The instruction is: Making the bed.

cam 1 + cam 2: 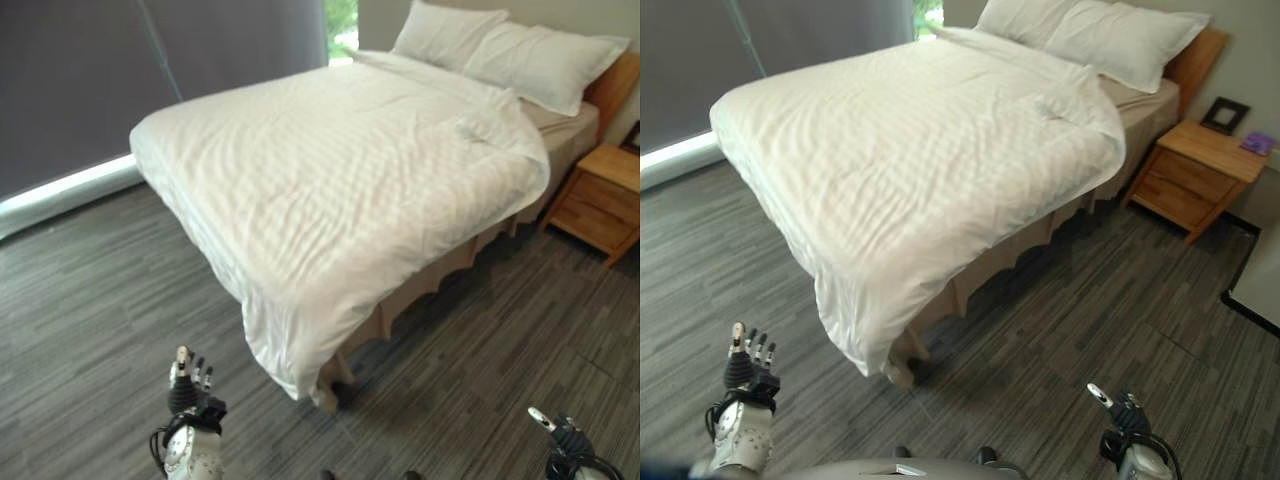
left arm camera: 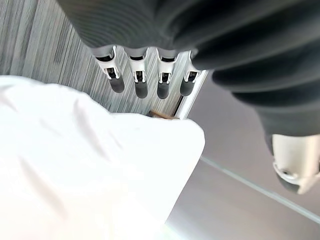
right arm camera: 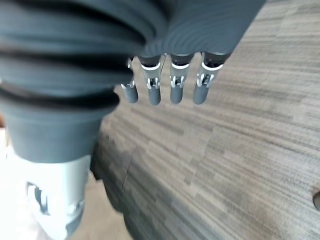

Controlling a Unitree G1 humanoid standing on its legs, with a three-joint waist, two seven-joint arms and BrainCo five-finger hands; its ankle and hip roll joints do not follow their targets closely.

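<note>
Two pillows lie side by side at the head of the bed, and a white duvet covers the mattress, its near corner drooping over the foot toward the grey plank floor. Both hands hang low, apart from the bedding and holding nothing — the left hand with fingers straight and slightly apart, the right hand with fingers straight too. Beside the bed's head stands a wooden nightstand.

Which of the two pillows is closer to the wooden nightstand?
The larger pillow at the bed's nightstand side; the other pillow lies toward the window side.
</note>
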